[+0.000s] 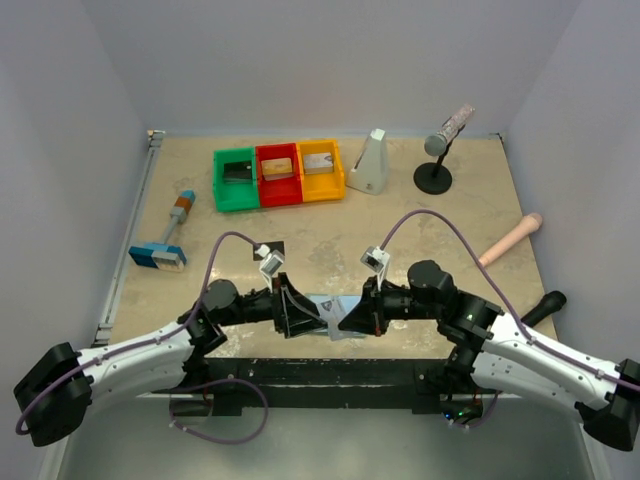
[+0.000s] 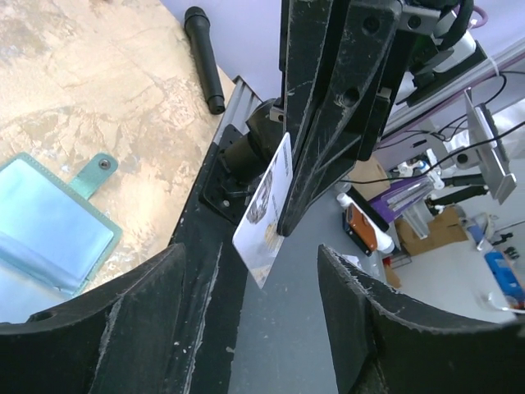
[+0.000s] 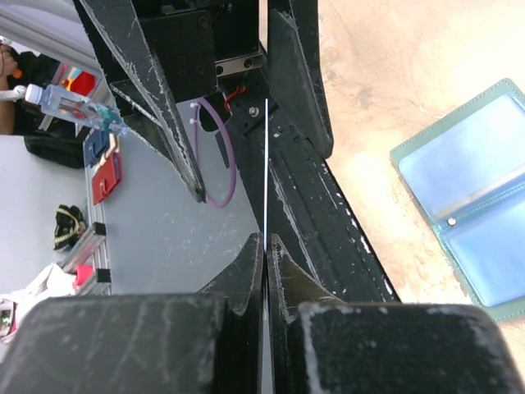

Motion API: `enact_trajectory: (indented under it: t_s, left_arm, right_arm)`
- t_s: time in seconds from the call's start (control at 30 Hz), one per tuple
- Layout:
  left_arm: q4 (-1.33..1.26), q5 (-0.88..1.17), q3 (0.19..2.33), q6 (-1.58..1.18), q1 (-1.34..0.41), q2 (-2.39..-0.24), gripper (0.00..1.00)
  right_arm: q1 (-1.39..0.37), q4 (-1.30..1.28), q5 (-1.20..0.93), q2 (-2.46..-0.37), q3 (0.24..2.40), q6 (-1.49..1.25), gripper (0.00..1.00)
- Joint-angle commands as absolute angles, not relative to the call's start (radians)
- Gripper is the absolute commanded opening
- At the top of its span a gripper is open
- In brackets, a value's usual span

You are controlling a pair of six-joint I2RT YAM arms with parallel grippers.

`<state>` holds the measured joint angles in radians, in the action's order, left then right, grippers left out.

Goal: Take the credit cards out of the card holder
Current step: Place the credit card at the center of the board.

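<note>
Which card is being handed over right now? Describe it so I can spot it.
Look at the table's near edge, where both arms meet. The right end effector pinches a silver-grey card on edge, with the open left end effector around it. Unlike the cards in the bins, it's off the table.

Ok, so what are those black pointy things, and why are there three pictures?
Those are two robot arms bolted to a table. One picture looks down from above. The other two come from little cameras on each arm's wrist, so you see each claw up close. The right claw is pinched shut on a thin silver card. The left claw is open, with one finger on each side of that card. The wallet lies open on the table. Further back are three coloured bins, and a brush lies on the left.
</note>
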<state>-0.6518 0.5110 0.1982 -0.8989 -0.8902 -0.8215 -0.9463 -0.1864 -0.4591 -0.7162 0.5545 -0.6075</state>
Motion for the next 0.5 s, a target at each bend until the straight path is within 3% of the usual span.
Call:
enact_trajectory:
  t_s: [0.0,0.23,0.47]
  left_arm:
    - [-0.791,0.534,0.23,-0.951,-0.891,-0.879,0.67]
    - [-0.833,0.522,0.199,-0.968,-0.89,-0.884,0.6]
    - [-0.857,0.534,0.195,-0.969,-0.89,-0.882,0.28]
  right_arm:
    - [-0.965,-0.114,-0.408,-0.738,0.589,-0.63,0.0]
    - [-0.98,-0.057,-0.397,-0.741,0.565,-0.663,0.0]
    - [-0.992,-0.063,-0.396,-0.747,0.572,-0.658,0.0]
